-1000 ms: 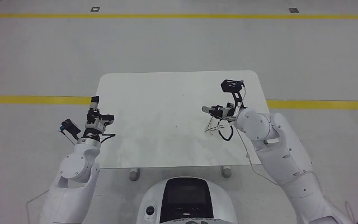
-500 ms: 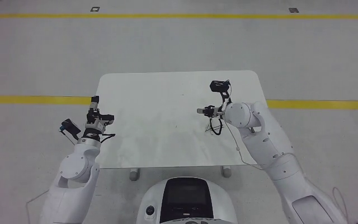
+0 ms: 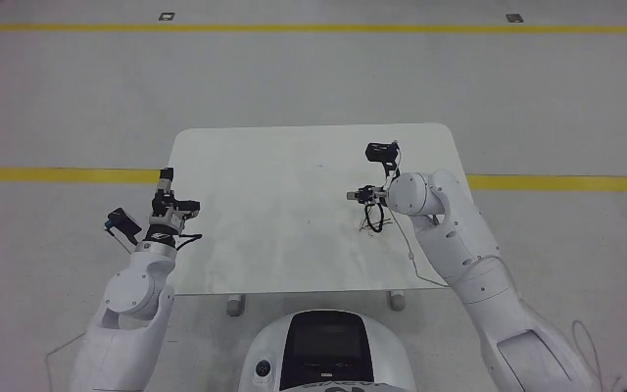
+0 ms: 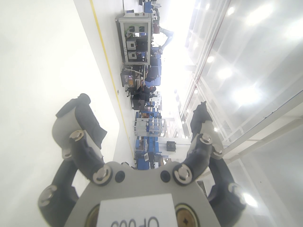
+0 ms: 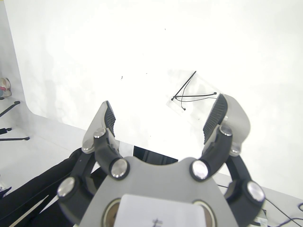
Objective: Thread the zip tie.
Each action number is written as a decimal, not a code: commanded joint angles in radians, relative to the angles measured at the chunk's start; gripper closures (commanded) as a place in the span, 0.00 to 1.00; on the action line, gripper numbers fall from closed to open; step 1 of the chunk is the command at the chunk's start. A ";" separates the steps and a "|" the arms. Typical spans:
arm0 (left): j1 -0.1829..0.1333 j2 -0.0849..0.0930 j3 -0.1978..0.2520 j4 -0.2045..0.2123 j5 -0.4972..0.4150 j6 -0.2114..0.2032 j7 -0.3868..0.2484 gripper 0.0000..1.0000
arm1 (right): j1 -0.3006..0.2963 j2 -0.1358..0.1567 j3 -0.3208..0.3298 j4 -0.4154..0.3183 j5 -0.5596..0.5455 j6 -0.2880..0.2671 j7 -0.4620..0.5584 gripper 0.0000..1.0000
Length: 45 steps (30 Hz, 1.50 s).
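The table (image 3: 274,196) is seen from above and, nearer, from the right wrist — the left wrist view is turned toward the room (image 4: 146,72).

There's the right gripper (image 5: 163,105), fingers spread wide, pointing inward (elbow swung out); left gripper (image 4: 142,105) likewise parted, aimed straight ahead.

2 white arms (image 3: 460,245), black cables (image 3: 188,238)

You can pass over bare worktop (image 3: 274,216) from its left edge to the zip ties (image 5: 184,85); the right tool (image 5: 163,109) hangs near them.
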 commanded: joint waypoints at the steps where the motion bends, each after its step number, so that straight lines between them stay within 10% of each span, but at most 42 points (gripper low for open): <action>1: 0.000 0.000 0.000 0.000 0.000 0.000 0.000 0.00 | 0.006 0.000 -0.021 0.000 -0.056 0.001 0.043 0.00; 9: 0.000 0.000 0.000 0.000 0.000 0.000 0.000 0.00 | 0.049 -0.032 -0.057 0.049 -0.151 0.001 0.204 0.00; 45: 0.000 0.000 0.000 0.000 0.000 0.000 0.000 0.00 | 0.102 -0.068 -0.092 0.227 -0.115 -0.020 0.117 0.00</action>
